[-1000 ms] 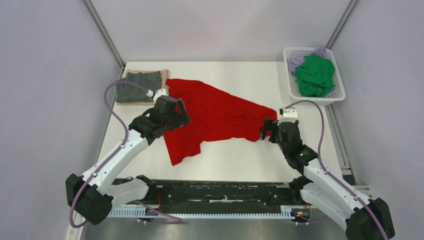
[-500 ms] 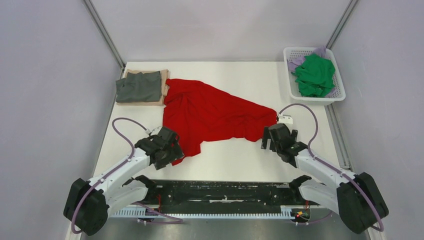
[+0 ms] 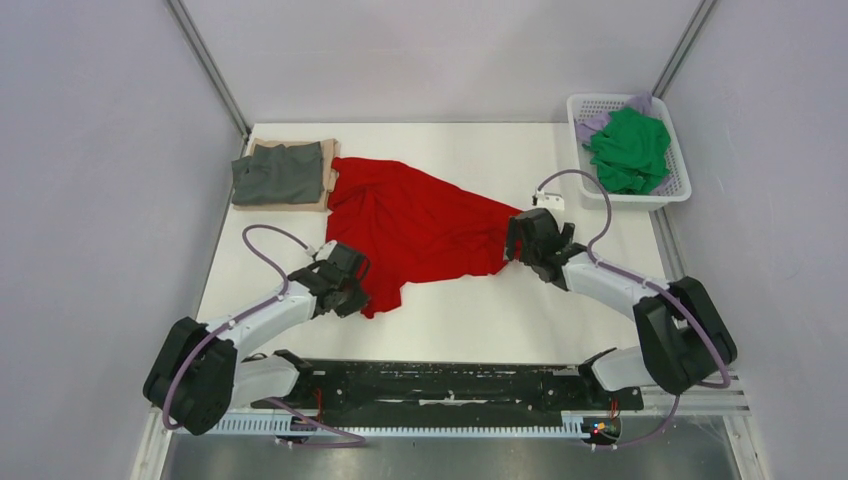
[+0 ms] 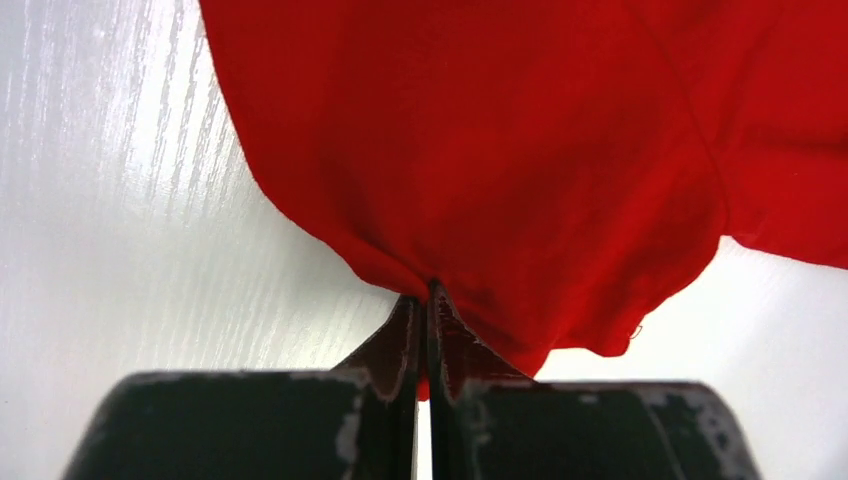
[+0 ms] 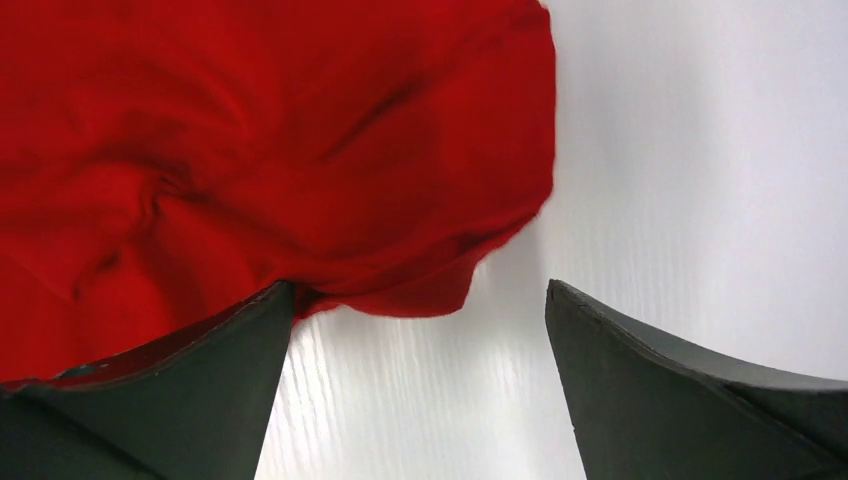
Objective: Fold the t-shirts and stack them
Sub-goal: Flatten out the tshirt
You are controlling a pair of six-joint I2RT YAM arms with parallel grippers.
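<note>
Pinching the near hem of the red t-shirt [image 3: 420, 225] lying central, the left gripper [image 4: 430, 300] is clamped tight; the right gripper [image 5: 420, 290] gapes wide, empty, at its right edge; grey shirt [image 3: 278, 172] lies folded far left; green shirt [image 3: 628, 150], far right.

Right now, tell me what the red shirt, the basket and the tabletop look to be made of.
Red t-shirt: soft matte cloth, going by its creases and stitched seam. Basket: probably white plastic, with moulded lattice walls. Table: likely white laminate; faint wood-grain lines and a slight sheen.
</note>
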